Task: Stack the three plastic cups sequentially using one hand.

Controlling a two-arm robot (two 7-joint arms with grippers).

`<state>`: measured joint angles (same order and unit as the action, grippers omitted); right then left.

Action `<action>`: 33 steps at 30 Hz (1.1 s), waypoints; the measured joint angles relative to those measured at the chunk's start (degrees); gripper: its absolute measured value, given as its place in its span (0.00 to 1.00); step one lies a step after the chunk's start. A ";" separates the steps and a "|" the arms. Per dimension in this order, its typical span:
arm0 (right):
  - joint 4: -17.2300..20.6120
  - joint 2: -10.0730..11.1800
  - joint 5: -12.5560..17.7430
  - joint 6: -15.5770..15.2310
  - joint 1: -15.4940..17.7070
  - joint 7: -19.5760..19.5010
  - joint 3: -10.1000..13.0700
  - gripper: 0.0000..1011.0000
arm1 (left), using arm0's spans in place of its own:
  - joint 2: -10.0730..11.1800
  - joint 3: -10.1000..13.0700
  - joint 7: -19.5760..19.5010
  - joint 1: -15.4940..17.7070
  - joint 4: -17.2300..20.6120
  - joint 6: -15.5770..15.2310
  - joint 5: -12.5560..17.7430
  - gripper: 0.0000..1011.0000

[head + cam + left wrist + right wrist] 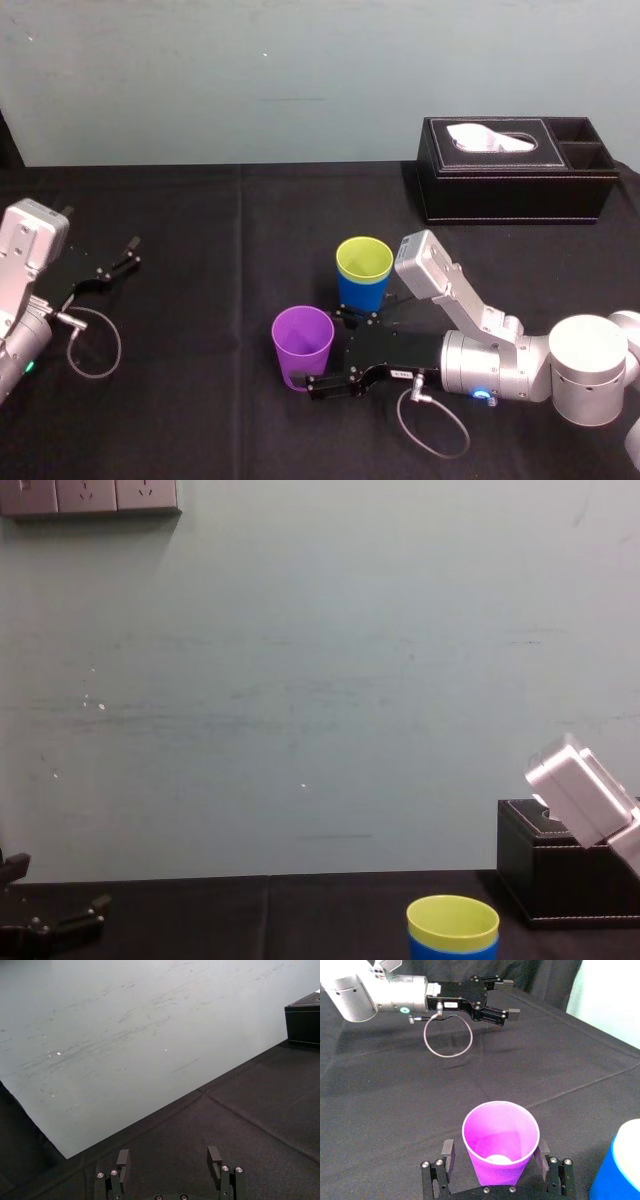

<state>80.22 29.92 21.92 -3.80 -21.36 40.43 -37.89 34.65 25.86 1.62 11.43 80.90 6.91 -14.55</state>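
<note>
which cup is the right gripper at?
The purple cup: it stands alone between the right gripper's open fingers. The yellow-green cup is already nested in the blue cup beside it.

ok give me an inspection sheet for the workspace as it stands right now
surface: black cloth over the table, no spills seen
job's things: yellow-green cup nested in blue cup, upright; purple cup upright, apart from them, nearer the robot
clutter: black tissue box far right, white tissue showing
end effectors: right end effector open, fingers either side of the purple cup; left end effector open, idle at the left, holding nothing
cables: left wrist cable and right wrist cable hang in loops, clear of the cups
surroundings: pale wall, sockets high up
</note>
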 joint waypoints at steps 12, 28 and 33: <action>-0.31 -0.47 -0.42 0.26 -0.07 -0.21 -0.05 0.99 | 0.00 0.00 0.00 0.00 0.00 0.00 0.00 1.00; -1.01 -1.44 -1.41 0.21 -0.38 -0.97 -0.32 0.99 | 0.00 0.00 0.00 0.00 0.00 0.00 0.00 1.00; -1.01 -1.42 -1.38 0.20 -0.38 -0.97 -0.31 0.92 | 0.00 0.00 0.00 0.00 0.00 0.00 0.00 1.00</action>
<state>79.21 28.50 20.55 -3.61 -21.74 39.46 -38.20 34.65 25.86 1.62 11.43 80.90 6.91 -14.55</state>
